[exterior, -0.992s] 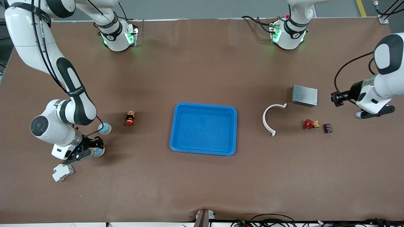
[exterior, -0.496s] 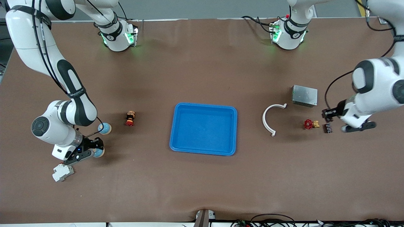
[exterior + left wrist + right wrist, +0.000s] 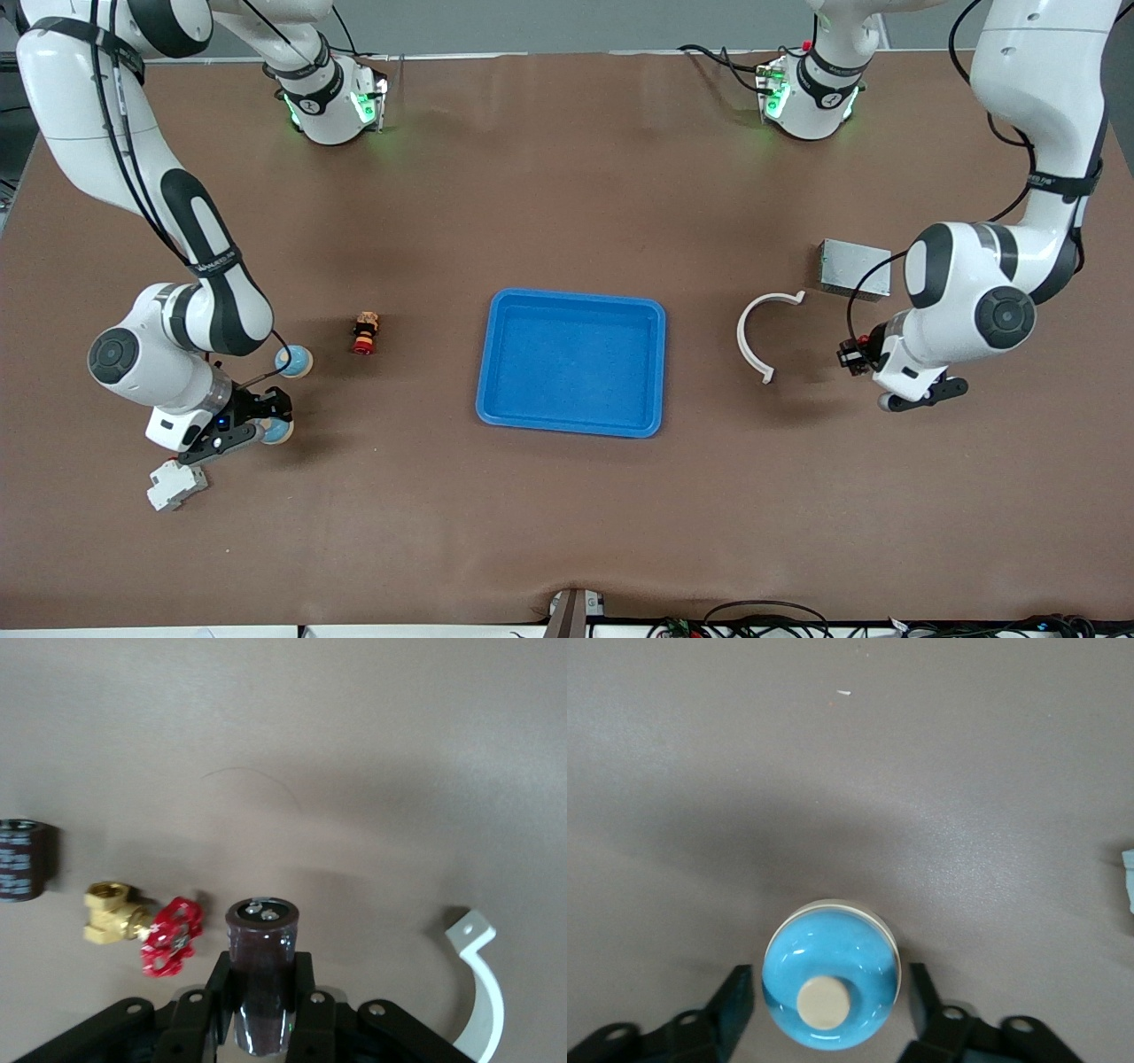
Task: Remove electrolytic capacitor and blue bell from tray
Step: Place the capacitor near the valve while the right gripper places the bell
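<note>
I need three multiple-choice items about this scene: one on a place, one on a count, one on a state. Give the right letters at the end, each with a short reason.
1. Where does the white curved bracket lie, relative to the blue tray?
A. inside it
B. on the table beside it, toward the left arm's end
C. on the table beside it, toward the right arm's end

2. How many blue bells are on the table?
A. one
B. two
C. three

3. The left gripper is:
A. open
B. shut on nothing
C. shut on a capacitor

Key: 1 B, the bracket rests on bare table between the tray and the left gripper. 2 B, one bell stands alone and the other sits between the open fingers of the right gripper. 3 C, the left wrist view shows the dark cylinder clamped between the fingers.
</note>
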`<state>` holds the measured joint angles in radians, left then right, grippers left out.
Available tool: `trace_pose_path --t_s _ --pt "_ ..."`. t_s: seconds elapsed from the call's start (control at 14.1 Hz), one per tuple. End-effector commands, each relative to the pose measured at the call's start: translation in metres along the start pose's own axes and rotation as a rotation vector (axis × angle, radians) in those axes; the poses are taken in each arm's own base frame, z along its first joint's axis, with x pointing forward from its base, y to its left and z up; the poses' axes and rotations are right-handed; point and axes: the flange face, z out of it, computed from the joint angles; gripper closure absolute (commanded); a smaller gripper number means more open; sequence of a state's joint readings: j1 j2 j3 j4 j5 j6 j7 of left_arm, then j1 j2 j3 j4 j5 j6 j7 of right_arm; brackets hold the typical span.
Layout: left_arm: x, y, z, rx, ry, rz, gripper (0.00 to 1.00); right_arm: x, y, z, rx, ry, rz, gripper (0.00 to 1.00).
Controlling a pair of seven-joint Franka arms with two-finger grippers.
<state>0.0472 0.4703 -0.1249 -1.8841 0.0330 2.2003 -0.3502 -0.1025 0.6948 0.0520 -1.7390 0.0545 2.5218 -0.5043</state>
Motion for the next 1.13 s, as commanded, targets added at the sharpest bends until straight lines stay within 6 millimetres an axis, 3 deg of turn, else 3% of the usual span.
trace_pose_path --t_s 0.0,0.14,0.57,0.71,1.06 --pt "0.011 0.003 0.016 0.046 -0.001 0.006 1.00 0.003 0.005 -0.001 0.010 0.016 0.007 0.00" --pt "0.013 0.006 0.032 0.045 0.001 0.006 1.00 0.003 0.005 -0.004 0.013 0.012 0.009 0.00" --pt "0.013 0.013 0.042 0.054 0.007 -0.048 1.00 0.008 0.002 -0.015 0.019 0.011 0.049 0.00" --pt "0.013 0.020 0.048 0.047 0.020 -0.085 1.00 0.014 -0.004 -0.033 0.031 -0.008 0.097 0.00" --pt "0.013 0.024 0.056 0.042 0.025 -0.094 1.00 0.035 -0.017 -0.104 0.052 -0.061 0.239 0.00"
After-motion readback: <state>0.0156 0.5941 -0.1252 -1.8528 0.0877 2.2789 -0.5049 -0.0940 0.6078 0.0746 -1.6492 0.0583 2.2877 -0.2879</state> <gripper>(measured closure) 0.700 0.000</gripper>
